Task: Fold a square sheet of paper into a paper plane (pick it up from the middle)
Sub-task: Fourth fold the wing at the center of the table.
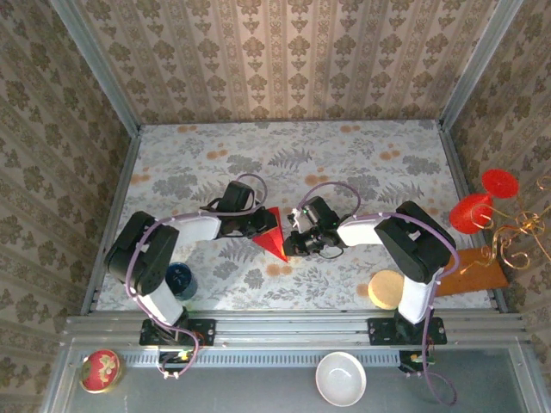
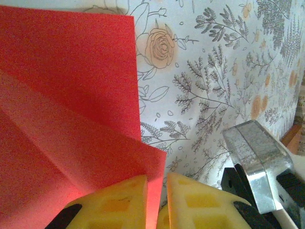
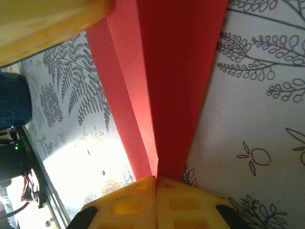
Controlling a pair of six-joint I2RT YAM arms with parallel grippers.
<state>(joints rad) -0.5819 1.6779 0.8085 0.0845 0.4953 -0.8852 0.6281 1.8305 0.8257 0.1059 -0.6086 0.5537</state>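
1. Square sheet of paper (image 1: 271,237), bright red, sits mid-table on the floral table cover (image 1: 362,163), between the two arms. It is already folded and reads as a triangle in the top external view, with one point toward the near edge.
2. Left gripper (image 1: 258,226) is at the sheet's left side and right gripper (image 1: 291,243) at its right side. Both are touching it.
3. Left wrist view: the sheet shows a diagonal crease and an overlapping flap. The flap's lower corner runs down into the narrow gap between the yellow fingers (image 2: 119,202). The left claw is drawn nearly together, but still part open around that flap edge.
4. Right wrist view: the sheet stands as a folded ridge with layered edges, narrowing toward the yellow fingers (image 3: 190,207). The right claw is pressed together, pinching the ridge's end.
5. Cannot tell how much of the sheet lies flat on the cover.
6. Dark blue round container (image 1: 181,280) is near the left arm's base. Tan round disc (image 1: 387,289) is near the right arm's base, with a brown board (image 1: 472,275) just beside it at the table's right edge.
7. Red translucent glasses (image 1: 482,202) are past the right edge. Red floral tin (image 1: 101,370) and white bowl (image 1: 342,379) are on the near ledge.
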